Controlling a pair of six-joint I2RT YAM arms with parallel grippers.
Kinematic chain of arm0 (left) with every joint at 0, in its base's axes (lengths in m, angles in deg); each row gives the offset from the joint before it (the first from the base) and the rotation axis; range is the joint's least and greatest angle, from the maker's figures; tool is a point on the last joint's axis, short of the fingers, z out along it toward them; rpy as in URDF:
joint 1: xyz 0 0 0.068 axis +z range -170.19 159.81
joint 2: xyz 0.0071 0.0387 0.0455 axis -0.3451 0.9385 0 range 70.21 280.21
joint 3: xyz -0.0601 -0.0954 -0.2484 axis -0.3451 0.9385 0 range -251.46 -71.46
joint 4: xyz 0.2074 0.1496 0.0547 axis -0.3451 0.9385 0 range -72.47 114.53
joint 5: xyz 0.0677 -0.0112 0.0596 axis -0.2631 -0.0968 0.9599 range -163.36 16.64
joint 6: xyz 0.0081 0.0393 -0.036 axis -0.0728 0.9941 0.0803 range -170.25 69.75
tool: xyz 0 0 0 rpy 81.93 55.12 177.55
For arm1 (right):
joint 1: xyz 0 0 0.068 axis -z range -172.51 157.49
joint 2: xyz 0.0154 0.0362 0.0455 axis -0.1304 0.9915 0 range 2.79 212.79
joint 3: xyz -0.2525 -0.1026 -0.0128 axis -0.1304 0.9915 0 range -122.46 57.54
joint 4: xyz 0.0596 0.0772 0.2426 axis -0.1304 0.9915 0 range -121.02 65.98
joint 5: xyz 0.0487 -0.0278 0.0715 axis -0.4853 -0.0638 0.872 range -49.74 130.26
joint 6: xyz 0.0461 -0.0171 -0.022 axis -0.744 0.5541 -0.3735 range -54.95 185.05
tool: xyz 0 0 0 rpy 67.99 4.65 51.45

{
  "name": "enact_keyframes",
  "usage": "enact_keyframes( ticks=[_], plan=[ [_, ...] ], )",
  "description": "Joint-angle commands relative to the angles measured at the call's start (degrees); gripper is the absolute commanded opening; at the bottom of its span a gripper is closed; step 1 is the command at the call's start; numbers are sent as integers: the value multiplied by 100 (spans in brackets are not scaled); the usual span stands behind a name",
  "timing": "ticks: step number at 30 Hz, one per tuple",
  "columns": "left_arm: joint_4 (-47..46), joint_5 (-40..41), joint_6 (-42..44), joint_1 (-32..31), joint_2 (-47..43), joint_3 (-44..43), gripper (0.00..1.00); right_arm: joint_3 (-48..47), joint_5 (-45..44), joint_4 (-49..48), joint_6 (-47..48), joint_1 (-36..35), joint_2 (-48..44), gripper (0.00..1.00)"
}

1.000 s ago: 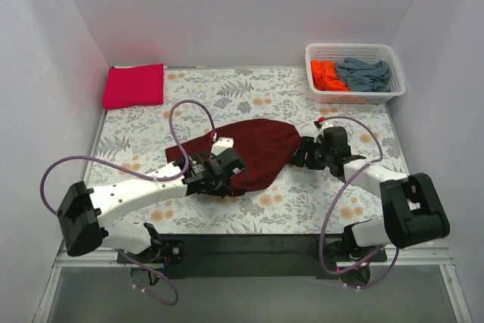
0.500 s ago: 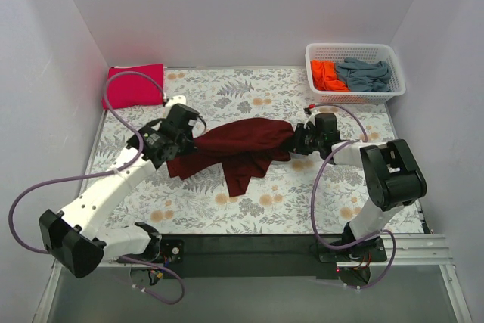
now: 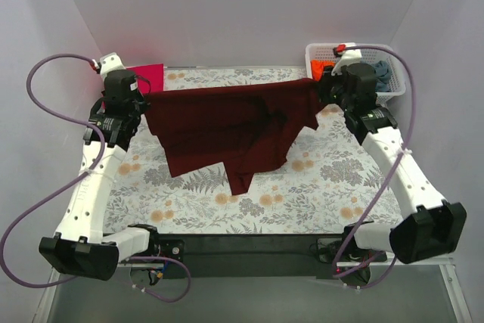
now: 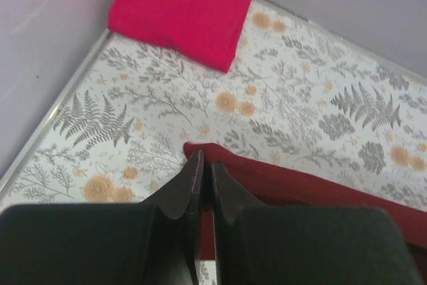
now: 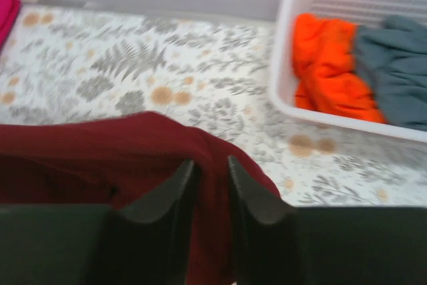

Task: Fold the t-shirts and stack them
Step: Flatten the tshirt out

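Top external view: the dark maroon soft cloth t-shirt (image 3: 227,122) is held stretched between the left gripper (image 3: 141,108) and the right gripper (image 3: 321,90), each clamped on an edge (spreading step, apparently). Next, it should be laid flat below both.

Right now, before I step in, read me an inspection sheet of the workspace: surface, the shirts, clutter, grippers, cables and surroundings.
Surface: floral table cloth, lying flat.
Job's things: maroon t-shirt stretched between both grippers, its lower part draped on the cloth; magenta t-shirt folded at the far left corner; orange t-shirt and grey-blue t-shirt crumpled in the basket.
Clutter: white basket at the far right corner.
Grippers: left gripper and right gripper each pinch the maroon shirt's edge.
Cables: purple cables loop off both arms, clear of the cloth.
Surroundings: plain white walls; nothing else seen.
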Motion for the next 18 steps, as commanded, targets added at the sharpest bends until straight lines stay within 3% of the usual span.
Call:
enact_keyframes(
  ticks=[1, 2, 5, 10, 18],
  plan=[
    [-830, 660, 400, 243, -681, 505, 0, 41, -1623, 1048, 661, 204, -275, 38],
    [-1025, 450, 426, 243, -814, 718, 0, 76, -1693, 1109, 661, 204, -311, 48],
    [-1606, 2, 488, 243, -1255, 1527, 0, 339, -1466, 1145, 573, 204, -399, 55],
    [-1843, -378, 199, 243, -1256, 2187, 0, 849, -167, 1092, 169, 195, -145, 54],
    [-2248, -185, 23, 243, -1141, 3030, 0, 2254, 2259, -102, -682, 47, 23, 54]
  ],
)
